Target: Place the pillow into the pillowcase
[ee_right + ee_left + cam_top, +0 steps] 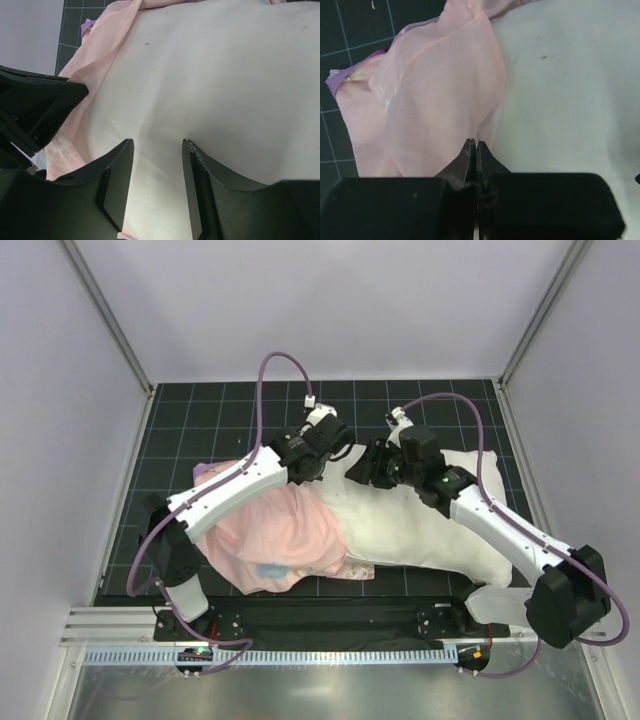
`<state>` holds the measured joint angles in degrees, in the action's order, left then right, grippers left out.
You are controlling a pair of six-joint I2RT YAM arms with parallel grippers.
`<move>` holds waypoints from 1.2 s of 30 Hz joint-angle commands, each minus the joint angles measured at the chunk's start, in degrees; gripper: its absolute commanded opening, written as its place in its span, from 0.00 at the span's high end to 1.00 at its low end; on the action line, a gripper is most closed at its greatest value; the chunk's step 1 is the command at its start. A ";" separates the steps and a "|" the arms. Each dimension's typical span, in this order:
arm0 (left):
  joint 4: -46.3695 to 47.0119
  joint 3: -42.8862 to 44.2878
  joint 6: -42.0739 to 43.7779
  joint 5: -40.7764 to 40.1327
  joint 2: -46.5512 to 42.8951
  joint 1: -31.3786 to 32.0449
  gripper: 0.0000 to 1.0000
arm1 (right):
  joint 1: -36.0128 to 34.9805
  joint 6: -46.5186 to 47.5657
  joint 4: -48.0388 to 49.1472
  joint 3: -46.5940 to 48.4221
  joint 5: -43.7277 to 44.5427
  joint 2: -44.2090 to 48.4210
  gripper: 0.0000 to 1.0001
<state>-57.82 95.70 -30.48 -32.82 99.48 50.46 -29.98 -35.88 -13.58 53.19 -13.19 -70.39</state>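
Pinching the thin pink rim of the pillowcase [435, 100] with the left jaws shut tight on it, right at the fabric's overlap with the left end of the pillow [420, 525], likely for drawing the opening farther along. Holding the right jaws about half spread and empty, straddling the bare white pillow near the middle of the tabletop [200, 410], seemingly for steadying it against that pull. Leaving most of the pillow uncovered and stretching toward the near right corner, with the pillowcase bunching toward the tabletop's left edge.
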 commanded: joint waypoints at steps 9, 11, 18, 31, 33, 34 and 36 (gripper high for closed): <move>8.24 4.14 7.79 0.29 -3.77 -1.15 1.00 | -1.30 -6.21 13.31 6.67 -9.40 -14.92 0.94; 10.26 5.02 8.15 3.79 -3.25 -1.06 1.00 | -2.71 -7.97 16.56 4.13 -7.56 -17.40 0.96; 9.58 26.05 10.97 -0.92 7.80 11.32 1.00 | -15.28 -15.00 28.94 1.22 -4.73 -29.27 0.96; 13.87 4.60 3.85 0.74 -6.13 3.95 1.00 | -6.42 -9.39 18.17 -7.40 0.17 -3.72 0.76; 15.36 1.35 4.20 0.65 -8.15 3.86 1.00 | -4.14 -7.28 13.96 -7.22 1.41 -0.90 0.66; 15.98 0.37 4.29 0.91 -8.77 3.77 1.00 | -3.43 -6.41 11.59 -6.26 2.46 1.37 0.63; 16.43 -0.60 4.38 1.00 -9.65 3.77 1.00 | -0.63 -2.81 6.06 -3.99 3.52 3.41 0.47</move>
<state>-47.03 95.66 -25.30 -32.91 92.77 53.47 -33.47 -44.60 2.44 46.68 -13.45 -69.69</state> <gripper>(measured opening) 0.009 0.455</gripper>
